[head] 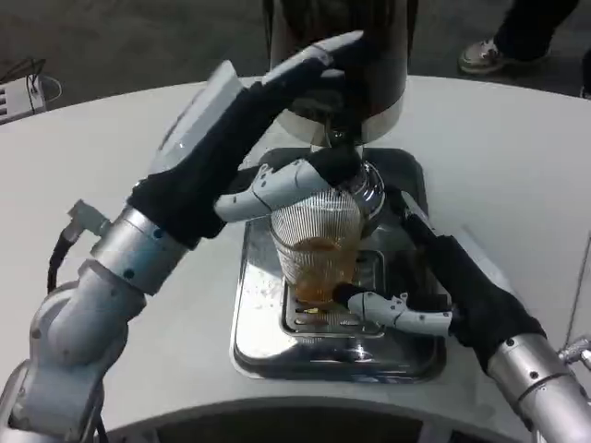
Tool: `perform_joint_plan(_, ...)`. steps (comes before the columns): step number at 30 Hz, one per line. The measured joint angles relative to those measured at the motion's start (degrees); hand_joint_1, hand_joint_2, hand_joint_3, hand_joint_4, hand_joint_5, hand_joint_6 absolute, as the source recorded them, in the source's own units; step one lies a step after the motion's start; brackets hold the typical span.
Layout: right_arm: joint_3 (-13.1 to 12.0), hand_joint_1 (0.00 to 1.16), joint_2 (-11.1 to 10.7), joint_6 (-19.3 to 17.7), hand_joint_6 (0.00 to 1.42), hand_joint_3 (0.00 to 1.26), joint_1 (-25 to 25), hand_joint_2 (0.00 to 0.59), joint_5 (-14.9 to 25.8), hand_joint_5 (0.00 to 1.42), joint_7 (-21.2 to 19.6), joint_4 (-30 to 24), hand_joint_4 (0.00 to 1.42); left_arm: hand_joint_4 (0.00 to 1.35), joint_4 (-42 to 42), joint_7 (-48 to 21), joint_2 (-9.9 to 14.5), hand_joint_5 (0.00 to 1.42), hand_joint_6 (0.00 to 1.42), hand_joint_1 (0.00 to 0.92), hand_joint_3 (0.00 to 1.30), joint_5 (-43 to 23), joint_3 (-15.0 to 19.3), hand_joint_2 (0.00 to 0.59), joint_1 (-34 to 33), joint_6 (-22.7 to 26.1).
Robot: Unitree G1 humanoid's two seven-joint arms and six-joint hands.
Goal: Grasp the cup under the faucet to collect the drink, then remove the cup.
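Holding the cup [319, 247] from its right side, my right hand [443, 277] has one white finger curled along the base at the front and a dark finger reaching up behind the rim, so the fingers [397, 312] sit wide open against the ribbed clear wall. The cup stands upright on the slotted grate of the drip tray [268, 355], directly below the faucet [343, 138], and amber drink [319, 268] fills roughly its lower half.

My left hand [277, 120] reaches in from the upper left. Its upper fingers [319, 60] lie against the front of the dark dispenser [379, 55], up by the tap, while a lower white finger stretches across just above the cup's rim. I cannot tell from here whether those upper fingers are pressing a lever or only resting on the body, nor whether they close on anything.

The faucet is a chrome spout with a rounded shiny knob to the right of the rim, partly hidden by my own fingers. The dispenser rises behind it with a pale band round its foot. The drip tray is a polished steel rectangle with rounded corners, and it sits on the white counter [517, 166], close to the near edge. My silver forearms enter from the two lower corners, the left one bent sharply at the elbow.

At the far side of the counter, on the dark floor [138, 37], stands someone's shoe [485, 57].
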Motion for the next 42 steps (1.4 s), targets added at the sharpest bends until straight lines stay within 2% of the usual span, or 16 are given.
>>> perform_joint_plan(8, 0.51, 0.74, 0.28, -1.18, 0.0, 0.0, -1.51, 0.217, 0.23, 0.0, -0.3, 0.46, 0.0, 0.26, -7.95, 1.27, 0.35, 0.37, 0.41, 0.0, 0.28, -0.51, 3.76, 0.105, 7.26, 0.7)
perform_joint_plan(15, 0.94, 0.74, 1.11, -2.1, 0.0, 0.0, -2.07, 0.217, 0.31, 0.0, -0.44, 2.05, 0.0, 0.27, -14.39, 1.24, 4.11, 0.38, 0.42, 0.0, 0.29, -1.07, 9.63, 0.104, 19.99, 4.34)
perform_joint_plan(23, 1.9, 0.74, 1.82, -3.25, 0.0, 0.0, -3.78, 0.217, 0.31, 0.0, -0.55, 4.43, 0.0, 0.23, -17.03, 2.76, 4.99, 0.32, 0.37, 0.0, 0.27, 1.16, 14.52, 0.108, 31.57, 5.01)
perform_joint_plan(31, 2.44, 0.74, 3.36, -4.23, 0.01, 0.0, -5.3, 0.217, 0.3, 0.0, -1.55, 7.56, 0.0, 0.05, -20.46, 5.33, 4.8, 0.15, 0.24, 0.0, 0.14, 7.55, 15.7, 0.102, 41.08, 6.6)
perform_joint_plan(34, 2.63, 0.74, 3.82, -4.54, 0.01, 0.0, -6.22, 0.217, 0.3, 0.0, -2.12, 8.86, 0.0, 0.01, -23.16, 6.16, 4.81, 0.11, 0.21, 0.0, 0.11, 12.02, 15.47, 0.102, 44.04, 7.5)
perform_joint_plan(38, 2.77, 0.74, 4.49, -5.41, 0.01, 0.0, -6.86, 0.217, 0.3, 0.0, -3.17, 10.47, 0.0, 0.0, -25.3, 6.38, 4.78, 0.08, 0.19, 0.0, 0.1, 15.82, 14.96, 0.1, 46.34, 8.76)
perform_joint_plan(42, 3.02, 0.74, 5.52, -5.97, 0.02, 0.0, -7.76, 0.217, 0.29, 0.0, -4.61, 12.09, 0.0, 0.0, -26.81, 6.42, 4.42, 0.08, 0.19, 0.0, 0.09, 16.22, 13.92, 0.1, 47.62, 9.59)
